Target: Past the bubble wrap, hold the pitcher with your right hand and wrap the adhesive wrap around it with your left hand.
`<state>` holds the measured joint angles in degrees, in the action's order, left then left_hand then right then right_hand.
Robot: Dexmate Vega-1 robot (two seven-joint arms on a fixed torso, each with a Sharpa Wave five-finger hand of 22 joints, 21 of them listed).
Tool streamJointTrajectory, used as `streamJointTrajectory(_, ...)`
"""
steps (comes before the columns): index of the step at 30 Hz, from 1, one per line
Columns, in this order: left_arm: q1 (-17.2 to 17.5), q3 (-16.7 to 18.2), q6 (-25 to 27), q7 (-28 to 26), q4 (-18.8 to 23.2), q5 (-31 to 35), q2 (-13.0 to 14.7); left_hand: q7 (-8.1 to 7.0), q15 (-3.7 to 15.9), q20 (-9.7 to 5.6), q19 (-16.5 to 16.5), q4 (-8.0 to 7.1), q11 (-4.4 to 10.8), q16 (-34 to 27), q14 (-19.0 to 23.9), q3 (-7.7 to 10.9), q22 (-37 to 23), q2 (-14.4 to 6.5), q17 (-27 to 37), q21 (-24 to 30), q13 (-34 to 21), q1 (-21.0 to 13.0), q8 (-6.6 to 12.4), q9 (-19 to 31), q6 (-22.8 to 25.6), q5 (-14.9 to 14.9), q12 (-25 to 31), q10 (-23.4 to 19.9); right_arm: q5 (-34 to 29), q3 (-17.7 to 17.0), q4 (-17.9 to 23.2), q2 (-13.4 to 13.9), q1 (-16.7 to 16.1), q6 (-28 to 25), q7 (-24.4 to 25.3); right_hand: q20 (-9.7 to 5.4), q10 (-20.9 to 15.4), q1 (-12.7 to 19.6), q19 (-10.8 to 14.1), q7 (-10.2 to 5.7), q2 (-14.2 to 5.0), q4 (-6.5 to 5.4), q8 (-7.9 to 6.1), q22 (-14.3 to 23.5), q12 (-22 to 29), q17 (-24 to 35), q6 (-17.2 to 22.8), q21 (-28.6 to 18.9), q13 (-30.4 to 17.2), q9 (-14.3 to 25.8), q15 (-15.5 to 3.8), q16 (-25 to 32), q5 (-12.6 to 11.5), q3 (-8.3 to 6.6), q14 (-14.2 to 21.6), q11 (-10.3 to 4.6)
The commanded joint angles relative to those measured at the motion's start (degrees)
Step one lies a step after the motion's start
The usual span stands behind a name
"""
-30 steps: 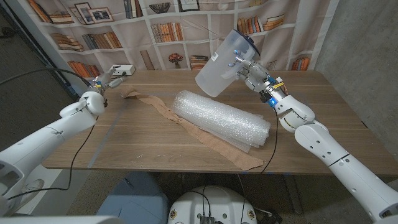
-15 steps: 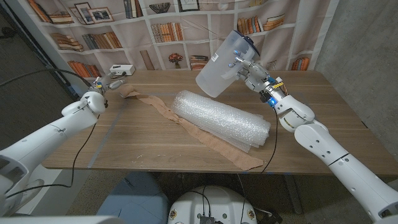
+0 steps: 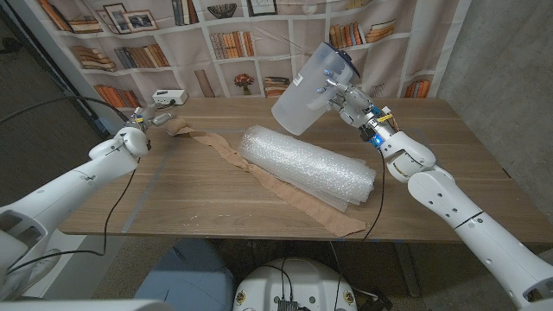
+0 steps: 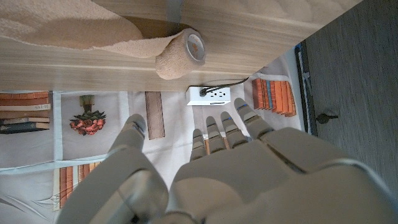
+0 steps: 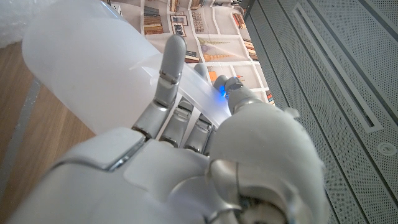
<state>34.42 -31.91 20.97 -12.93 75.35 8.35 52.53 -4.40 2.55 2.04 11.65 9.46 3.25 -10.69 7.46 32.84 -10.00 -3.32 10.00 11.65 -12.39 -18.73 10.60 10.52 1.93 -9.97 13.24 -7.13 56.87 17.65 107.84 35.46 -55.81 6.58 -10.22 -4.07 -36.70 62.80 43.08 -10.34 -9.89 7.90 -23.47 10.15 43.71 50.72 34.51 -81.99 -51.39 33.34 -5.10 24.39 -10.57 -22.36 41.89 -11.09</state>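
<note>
My right hand [image 3: 346,97] grips a frosted clear pitcher [image 3: 307,91] and holds it tilted in the air above the table's far side; the pitcher [image 5: 99,68] shows against my fingers [image 5: 168,74] in the right wrist view. A tan adhesive wrap strip [image 3: 259,177] trails across the table from in front of the bubble wrap [image 3: 307,164] to its roll [image 4: 180,55] at the far left. My left hand [image 3: 149,117] hovers open beside that end, fingers [image 4: 214,134] spread a short way from the roll.
A white power strip [image 3: 170,97] with a cable lies at the table's far left edge [image 4: 208,94]. A bookshelf backdrop stands behind the table. Bare wood [image 3: 190,194] lies in front of the wrap strip.
My left hand has edged to the right, closer to the wrap's roll. The right hand and pitcher have stayed put.
</note>
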Motion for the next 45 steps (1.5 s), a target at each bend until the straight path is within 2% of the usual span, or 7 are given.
streamJointTrajectory(1, -1.5, -1.3, -0.1, 0.7, -2.2, -0.3, -0.9, 0.01, -0.15, -0.18, 0.1, -0.04, -0.01, 0.1, 0.2, -0.24, -0.3, 0.0, 0.1, -0.1, -0.3, -0.6, 0.25, 0.3, -0.2, -0.2, -0.2, 0.2, -0.4, 0.5, -0.2, -0.4, 0.4, -0.2, 0.4, -4.56, -0.5, -0.6, -16.8, -0.14, 0.07, -0.1, 0.24, 0.0, 0.1, 11.7, 0.4, 0.1, -0.3, 0.2, -8.17, 0.0, 0.1, -0.12, 11.9, 0.07)
streamJointTrajectory(23, -4.4, -3.5, 1.3, 2.6, -6.3, -0.6, -2.2, 0.29, -0.35, 0.22, -0.2, -0.16, 0.08, 0.0, 0.4, -0.63, -0.3, 0.1, 0.1, -0.2, -0.3, -0.9, 0.49, 0.3, 0.1, -0.2, -0.1, 0.0, -0.8, 1.1, -0.1, -0.5, 0.9, -0.9, 1.2, -4.52, -0.6, -0.5, -16.8, -0.17, 0.07, -0.07, 0.46, 0.0, -0.2, 11.9, 0.6, 0.2, -0.4, 0.3, -8.18, -0.2, 0.1, -0.1, 12.0, -0.02)
streamJointTrajectory(36, -7.5, -5.9, 0.6, 4.6, -9.8, 0.4, -3.8, 0.89, 0.01, 0.27, 0.7, -0.25, 0.1, -0.1, 0.6, -1.03, -0.4, 0.4, 0.1, 0.1, -0.4, -1.1, 1.04, 0.3, 1.7, -0.1, 0.1, -0.3, -0.8, 1.3, -0.6, -0.9, 1.2, -1.0, 1.3, -4.48, -0.7, -0.5, -16.7, -0.15, 0.11, -0.04, 0.62, 0.0, -0.3, 11.9, 0.6, 0.2, -0.4, 0.4, -8.18, -0.4, 0.1, -0.05, 12.0, 0.03)
streamJointTrajectory(39, -7.9, -6.3, 0.6, 4.9, -10.4, 0.5, -4.0, 1.69, 0.06, 0.25, 0.7, -0.27, 0.15, -0.1, 0.6, -1.16, -0.4, 0.4, 0.1, 0.1, -0.4, -1.2, 1.42, 0.3, 2.9, -0.1, 0.1, -0.4, -0.8, 1.3, -0.8, -1.0, 1.3, -1.0, 1.4, -4.46, -0.7, -0.5, -16.7, -0.13, 0.1, -0.05, 0.62, 0.0, -0.3, 12.0, 0.7, 0.2, -0.5, 0.4, -8.18, -0.3, 0.1, -0.03, 12.1, -0.04)
streamJointTrajectory(45, -8.5, -6.9, 0.4, 5.4, -11.3, 0.6, -4.4, 2.0, 0.1, 0.22, 0.7, -0.28, 0.12, -0.1, 0.7, -1.18, -0.4, 0.4, 0.1, 0.1, -0.4, -1.3, 1.34, 0.3, 2.9, -0.2, 0.1, -0.5, -0.8, 1.4, -1.1, -1.1, 1.4, -1.1, 1.3, -4.48, -0.6, -0.5, -16.8, -0.1, 0.08, -0.08, 0.7, 0.0, -0.4, 12.0, 0.7, 0.2, -0.5, 0.5, -8.17, -0.4, 0.1, 0.01, 12.2, -0.11)
